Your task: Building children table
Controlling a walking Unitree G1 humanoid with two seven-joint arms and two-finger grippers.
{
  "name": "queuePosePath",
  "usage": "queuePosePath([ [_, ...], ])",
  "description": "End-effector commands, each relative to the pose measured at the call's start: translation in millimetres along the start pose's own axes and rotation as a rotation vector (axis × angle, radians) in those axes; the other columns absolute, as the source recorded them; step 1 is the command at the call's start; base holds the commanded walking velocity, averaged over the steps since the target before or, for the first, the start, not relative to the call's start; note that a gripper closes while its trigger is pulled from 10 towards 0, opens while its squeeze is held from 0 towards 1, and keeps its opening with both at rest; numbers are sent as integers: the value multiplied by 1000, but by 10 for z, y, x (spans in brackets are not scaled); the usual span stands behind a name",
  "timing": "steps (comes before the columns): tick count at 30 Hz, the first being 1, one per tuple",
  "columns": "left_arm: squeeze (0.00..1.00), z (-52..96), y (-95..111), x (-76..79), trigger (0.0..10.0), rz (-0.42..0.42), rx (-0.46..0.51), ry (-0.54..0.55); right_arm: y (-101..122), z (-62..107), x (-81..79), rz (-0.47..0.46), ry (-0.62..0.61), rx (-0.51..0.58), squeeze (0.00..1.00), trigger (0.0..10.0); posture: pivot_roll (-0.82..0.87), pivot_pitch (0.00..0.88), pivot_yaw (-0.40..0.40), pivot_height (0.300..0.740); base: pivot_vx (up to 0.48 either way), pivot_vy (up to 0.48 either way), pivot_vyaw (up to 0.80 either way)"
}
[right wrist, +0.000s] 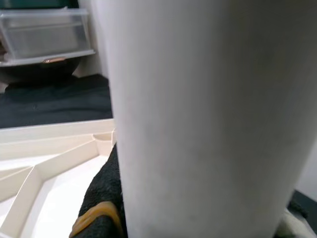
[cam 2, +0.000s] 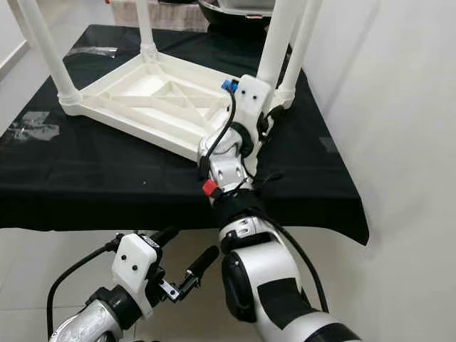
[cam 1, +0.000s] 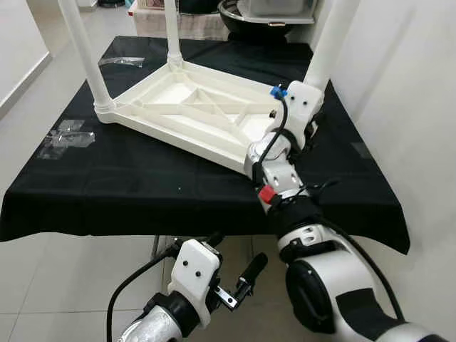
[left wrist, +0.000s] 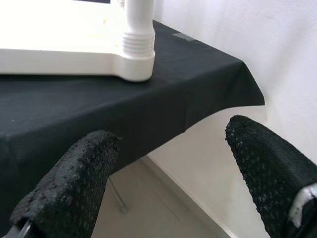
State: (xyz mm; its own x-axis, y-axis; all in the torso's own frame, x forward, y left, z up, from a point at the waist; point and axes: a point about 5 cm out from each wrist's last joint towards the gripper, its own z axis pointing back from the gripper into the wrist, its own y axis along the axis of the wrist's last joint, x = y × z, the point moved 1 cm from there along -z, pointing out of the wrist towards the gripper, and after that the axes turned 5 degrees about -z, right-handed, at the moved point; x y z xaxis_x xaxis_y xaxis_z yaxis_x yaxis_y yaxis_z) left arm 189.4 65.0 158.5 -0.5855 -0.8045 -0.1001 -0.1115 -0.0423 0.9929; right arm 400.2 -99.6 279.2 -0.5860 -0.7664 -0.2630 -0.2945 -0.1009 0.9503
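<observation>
While the upturned white plastic children's table top (cam 1: 192, 114) lies on the black-clothed desk (cam 1: 142, 185), the right gripper (cam 2: 267, 117) clasps its upright white tubular leg (cam 2: 281, 35); the left gripper (cam 1: 231, 285) hangs spread, farther off.

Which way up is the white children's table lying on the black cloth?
Upside down: the tabletop lies flat on the black cloth, ribbed underside showing, and its legs point upward.

Black-draped table (cam 1: 128, 192), upturned white children's table (cam 1: 192, 114) and clear plastic wrappers (cam 1: 65, 139) upon it.
</observation>
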Motion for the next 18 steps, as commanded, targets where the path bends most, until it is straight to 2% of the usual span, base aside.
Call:
queuePosePath([
  [1,0,3,-45,19,10000,6,-17,-6,336,-30,-63,-74,9,96,0,10000,79,141,-69,740,0,0,0],
  [7,0,2,-39,15,10000,5,-17,-7,304,-32,-60,-72,19,81,0,10000,81,143,-67,740,0,0,0],
  [9,0,2,-38,15,10000,5,-16,-7,168,-7,-41,-34,32,57,0,10000,80,142,-66,740,0,0,0],
  [10,0,2,-38,15,10000,5,-16,-7,168,-7,-41,-34,32,57,0,10000,80,142,-66,740,0,0,0],
  [13,0,1,-38,14,10000,3,-16,-6,-130,48,-14,52,65,-37,0,10000,81,145,-67,740,0,0,0],
  [15,0,1,-38,14,10000,3,-16,-6,-130,48,-14,52,65,-37,0,10000,81,145,-67,740,0,0,0],
  [18,0,1,-37,14,10000,2,-16,-6,-308,87,6,116,80,-96,0,10000,78,147,-65,740,0,0,0],
])
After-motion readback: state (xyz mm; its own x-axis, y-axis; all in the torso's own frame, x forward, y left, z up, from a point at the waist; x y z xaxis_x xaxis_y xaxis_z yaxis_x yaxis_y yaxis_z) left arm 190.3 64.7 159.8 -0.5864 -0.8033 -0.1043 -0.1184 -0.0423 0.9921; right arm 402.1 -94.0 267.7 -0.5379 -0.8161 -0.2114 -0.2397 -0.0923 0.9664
